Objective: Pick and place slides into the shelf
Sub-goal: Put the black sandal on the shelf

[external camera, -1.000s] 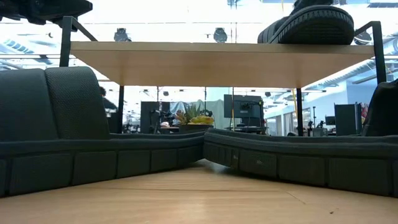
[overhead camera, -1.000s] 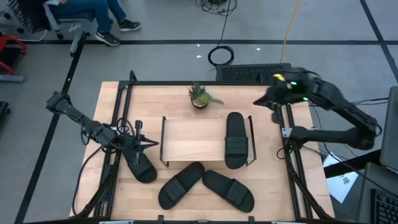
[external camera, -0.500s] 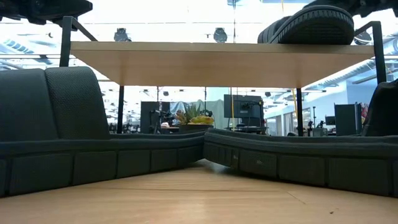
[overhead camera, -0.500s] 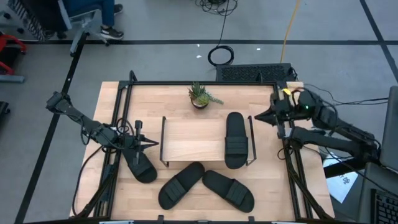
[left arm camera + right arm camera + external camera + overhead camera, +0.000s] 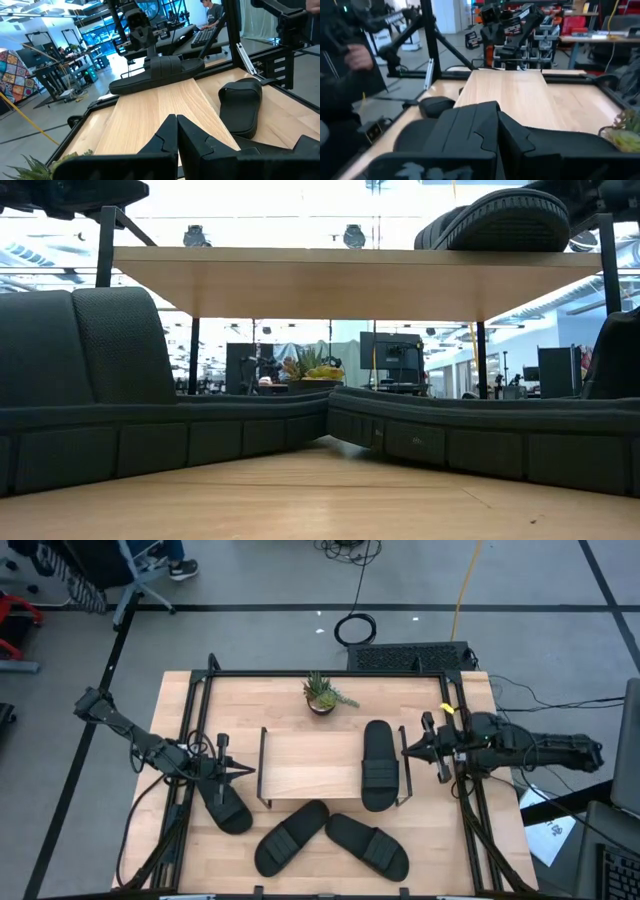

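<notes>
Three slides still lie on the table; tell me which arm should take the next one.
Left. The left gripper sits right by the slide at the table's left. The right gripper is beside the shelf, next to the slide already on it.

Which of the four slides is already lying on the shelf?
The slide at the right end of the shelf, lying on its top board; the other three lie on the table.

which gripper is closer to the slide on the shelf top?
Right. The right gripper sits just beside the slide on the shelf; the left gripper is across the shelf, at its opposite end.
</notes>
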`<state>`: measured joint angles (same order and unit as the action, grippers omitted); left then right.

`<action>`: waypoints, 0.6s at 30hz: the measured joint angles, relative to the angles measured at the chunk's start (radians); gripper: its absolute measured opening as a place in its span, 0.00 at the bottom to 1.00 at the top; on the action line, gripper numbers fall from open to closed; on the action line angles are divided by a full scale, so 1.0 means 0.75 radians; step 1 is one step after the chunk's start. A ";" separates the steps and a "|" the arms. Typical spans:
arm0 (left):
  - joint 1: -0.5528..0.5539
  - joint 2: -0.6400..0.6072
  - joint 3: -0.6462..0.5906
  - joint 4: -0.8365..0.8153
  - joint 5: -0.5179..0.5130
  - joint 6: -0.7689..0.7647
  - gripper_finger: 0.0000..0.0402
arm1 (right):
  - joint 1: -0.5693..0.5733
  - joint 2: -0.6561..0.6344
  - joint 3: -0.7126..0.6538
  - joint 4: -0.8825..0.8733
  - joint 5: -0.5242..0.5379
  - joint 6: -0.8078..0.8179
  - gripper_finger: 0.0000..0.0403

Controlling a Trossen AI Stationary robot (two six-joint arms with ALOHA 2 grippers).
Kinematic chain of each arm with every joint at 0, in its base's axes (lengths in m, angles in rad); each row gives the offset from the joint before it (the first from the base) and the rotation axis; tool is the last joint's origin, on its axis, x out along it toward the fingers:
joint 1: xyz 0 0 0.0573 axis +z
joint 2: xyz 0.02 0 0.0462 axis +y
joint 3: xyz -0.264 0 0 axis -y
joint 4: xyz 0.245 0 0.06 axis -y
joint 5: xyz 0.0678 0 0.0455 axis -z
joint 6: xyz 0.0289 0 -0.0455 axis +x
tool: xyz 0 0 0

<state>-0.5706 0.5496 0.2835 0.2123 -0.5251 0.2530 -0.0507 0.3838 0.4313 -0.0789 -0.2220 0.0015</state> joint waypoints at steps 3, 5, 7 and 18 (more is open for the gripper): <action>0.000 0.000 0.000 -0.003 0.000 0.000 0.01 | 0.046 -0.017 -0.014 -0.010 0.090 -0.060 0.00; 0.000 0.000 0.000 -0.003 -0.001 0.000 0.01 | 0.054 -0.040 -0.030 -0.018 0.105 -0.088 0.00; 0.000 0.000 0.000 -0.003 -0.001 0.000 0.01 | 0.053 -0.070 -0.054 -0.006 0.126 -0.089 0.00; 0.000 0.000 0.000 -0.040 -0.037 0.001 0.01 | 0.053 -0.227 -0.217 0.158 0.119 -0.093 0.00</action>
<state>-0.5706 0.5499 0.2836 0.1824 -0.5526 0.2539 -0.0113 0.2138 0.2686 0.0394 -0.1329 -0.0686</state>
